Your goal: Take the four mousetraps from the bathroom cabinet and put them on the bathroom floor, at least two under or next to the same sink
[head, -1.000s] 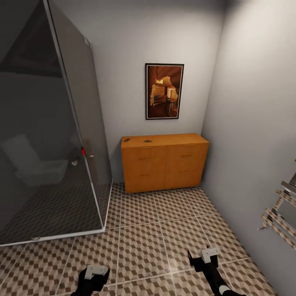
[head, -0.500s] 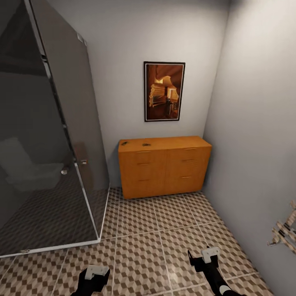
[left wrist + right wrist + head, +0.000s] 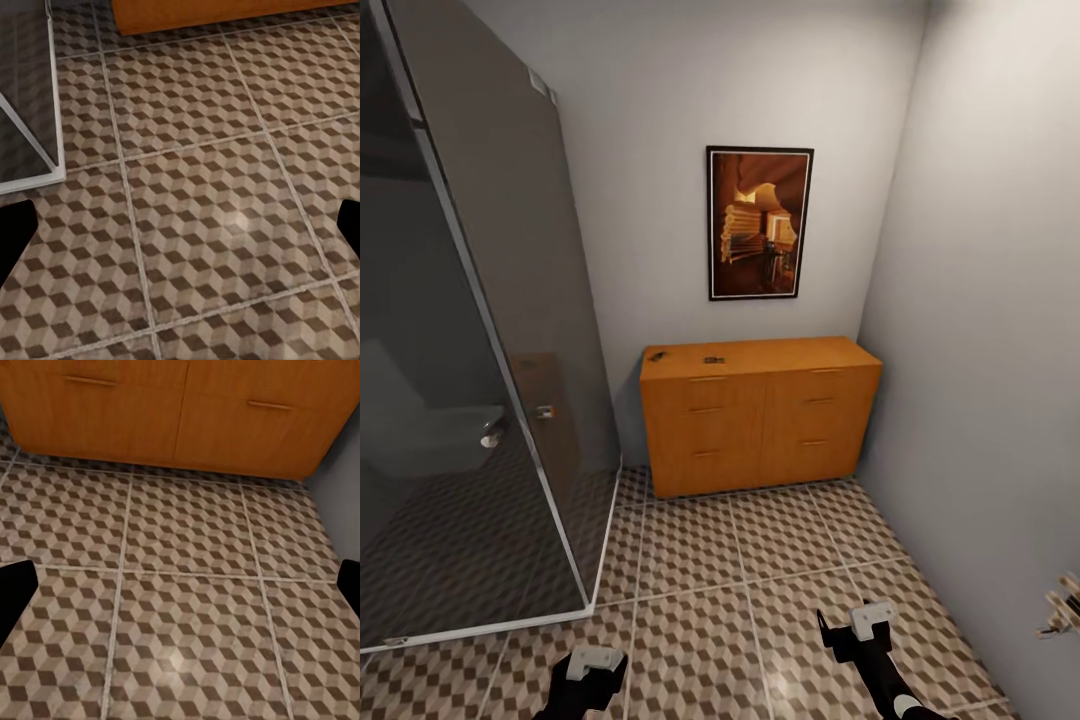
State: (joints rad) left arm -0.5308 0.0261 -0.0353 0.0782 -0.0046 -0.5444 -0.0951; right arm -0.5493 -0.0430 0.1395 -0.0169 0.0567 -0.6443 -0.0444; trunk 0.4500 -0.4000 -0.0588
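The cabinet [image 3: 760,415] looks like smooth matt wood, the bathroom floor [image 3: 760,600] glossy tile, the shower screen [image 3: 470,330] smoky glass.

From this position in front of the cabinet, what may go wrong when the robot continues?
1. The glass shower wall stands close beside the cabinet, so the left gripper may strike it while reaching.
2. The small dark items on the cabinet top look tiny and flat; a grasp may slip or push them off.
3. The right wall is near, leaving the right gripper little room.

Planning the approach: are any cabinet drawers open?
No, all six drawers of the cabinet sit flush and shut in the head view.
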